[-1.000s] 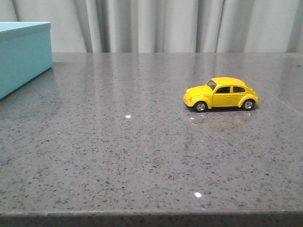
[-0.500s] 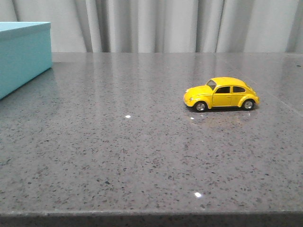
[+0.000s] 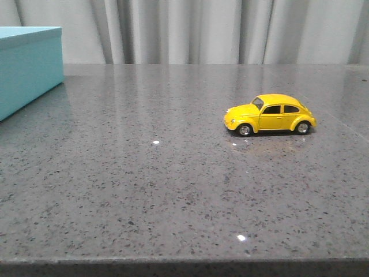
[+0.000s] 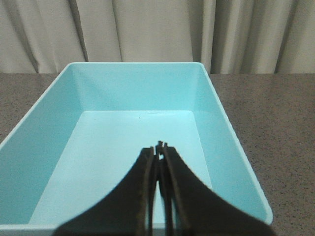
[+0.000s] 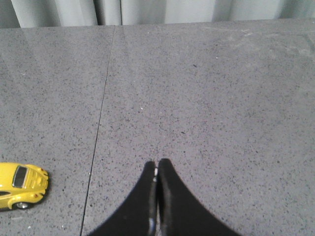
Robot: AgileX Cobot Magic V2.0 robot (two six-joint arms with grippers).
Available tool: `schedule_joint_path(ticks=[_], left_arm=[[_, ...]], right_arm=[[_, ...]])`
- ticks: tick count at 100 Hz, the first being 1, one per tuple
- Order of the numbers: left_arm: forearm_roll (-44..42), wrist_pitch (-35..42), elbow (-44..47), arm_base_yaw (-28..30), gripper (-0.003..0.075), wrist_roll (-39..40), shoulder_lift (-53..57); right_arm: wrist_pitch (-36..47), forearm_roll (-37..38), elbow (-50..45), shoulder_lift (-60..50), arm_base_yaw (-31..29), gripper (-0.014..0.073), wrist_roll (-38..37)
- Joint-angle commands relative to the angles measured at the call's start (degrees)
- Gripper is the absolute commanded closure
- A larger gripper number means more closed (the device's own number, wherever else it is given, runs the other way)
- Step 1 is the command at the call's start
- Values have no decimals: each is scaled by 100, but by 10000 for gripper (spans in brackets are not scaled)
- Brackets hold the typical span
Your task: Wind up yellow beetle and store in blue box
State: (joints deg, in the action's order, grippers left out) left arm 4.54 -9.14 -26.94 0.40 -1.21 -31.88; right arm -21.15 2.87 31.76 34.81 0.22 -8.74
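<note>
The yellow beetle stands on the grey table, well apart from the blue box.

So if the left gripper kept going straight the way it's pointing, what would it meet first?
Most likely the inside floor of the open light turquoise rectangular box. The shut left gripper points into it, and nothing lies inside. Depth is unclear, so it might reach the far wall instead.

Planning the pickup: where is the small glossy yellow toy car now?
In the front view, the yellow toy car stands right of centre on the grey speckled table, far from the turquoise box at left.
</note>
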Motion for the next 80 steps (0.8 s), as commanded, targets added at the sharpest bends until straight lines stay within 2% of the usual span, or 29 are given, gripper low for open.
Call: schedule_joint_path(ticks=[1, 14, 25, 47, 65, 72, 80], left_arm=[[58, 539, -217, -34, 739, 26, -107], [58, 645, -217, -34, 739, 26, -168], [58, 732, -217, -34, 739, 26, -177], [58, 785, -217, -34, 739, 26, -177], [58, 797, -217, -34, 739, 26, -177], [58, 797, -217, -34, 739, 26, -177], [58, 797, -217, -34, 739, 26, -177]], right_arm=[[647, 5, 217, 44, -4, 654, 32], [1065, 5, 217, 44, -2, 654, 32], [1113, -66, 241, 44, -2, 654, 15], [-123, -348, 787, 476, 12, 650, 15], [-712, -361, 1417, 1097, 486, 647, 15], [-1047, -367, 1651, 1410, 725, 609, 15], [-1388, -367, 1879, 1759, 992, 507, 15]])
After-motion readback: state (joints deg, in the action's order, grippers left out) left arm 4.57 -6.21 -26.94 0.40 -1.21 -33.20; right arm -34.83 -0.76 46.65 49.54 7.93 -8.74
